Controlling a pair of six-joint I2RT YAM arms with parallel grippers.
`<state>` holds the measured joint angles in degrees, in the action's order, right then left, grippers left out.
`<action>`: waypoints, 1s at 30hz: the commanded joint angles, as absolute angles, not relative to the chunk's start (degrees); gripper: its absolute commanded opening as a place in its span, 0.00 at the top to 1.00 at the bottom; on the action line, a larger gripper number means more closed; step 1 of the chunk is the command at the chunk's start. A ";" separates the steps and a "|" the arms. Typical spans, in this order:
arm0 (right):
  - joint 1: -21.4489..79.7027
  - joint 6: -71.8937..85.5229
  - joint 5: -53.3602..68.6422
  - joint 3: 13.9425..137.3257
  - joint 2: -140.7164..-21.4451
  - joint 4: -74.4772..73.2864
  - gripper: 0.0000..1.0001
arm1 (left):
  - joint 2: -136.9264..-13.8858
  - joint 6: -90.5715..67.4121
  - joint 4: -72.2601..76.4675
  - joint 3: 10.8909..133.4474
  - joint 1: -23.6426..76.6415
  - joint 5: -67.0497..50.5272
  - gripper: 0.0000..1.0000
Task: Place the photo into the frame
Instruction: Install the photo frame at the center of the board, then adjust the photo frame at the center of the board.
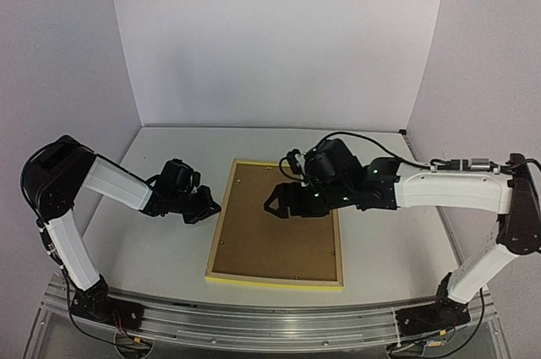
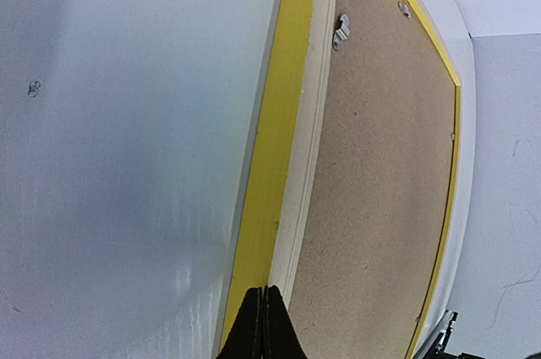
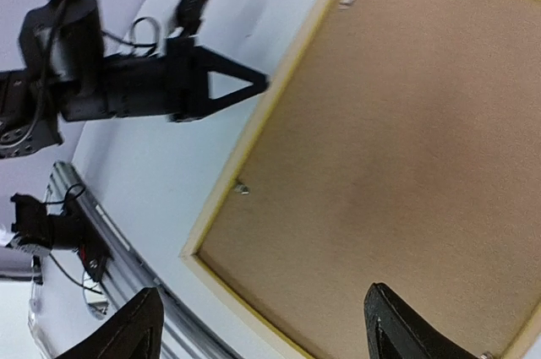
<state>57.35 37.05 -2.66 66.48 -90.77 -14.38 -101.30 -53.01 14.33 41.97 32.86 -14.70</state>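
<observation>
The frame [image 1: 275, 280] lies flat in the middle of the white tabletop [image 1: 152, 249], brown backing board [image 1: 279, 241] upward, below the widely spread right fingers [image 3: 397, 329], while the left fingers [image 2: 254, 329], pressed together, are just at its left yellow edge.

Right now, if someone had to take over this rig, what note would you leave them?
Left end effector: closed, empty, tip at the left edge of the frame; contact unclear.
Right end effector: open, empty, above the brown backing board.
The frame lies back up mid-table, with the board seated inside it. The photo shows in no view; it may be under the board, but that cannot be confirmed.
Left to do: verify the photo is in, then check that the clips hold the board.
</observation>
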 commanded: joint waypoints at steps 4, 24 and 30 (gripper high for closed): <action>46.29 47.40 -12.32 51.42 -82.92 -23.99 0.26 | -104.83 -53.35 0.61 40.12 33.88 -13.62 1.00; 39.09 38.33 -9.98 56.96 -102.74 -22.18 0.84 | -103.41 -53.44 1.28 38.40 33.84 -14.42 1.00; 36.53 28.15 -2.32 61.12 -108.25 -19.10 0.95 | -99.76 -53.19 1.12 34.61 34.66 -16.21 0.99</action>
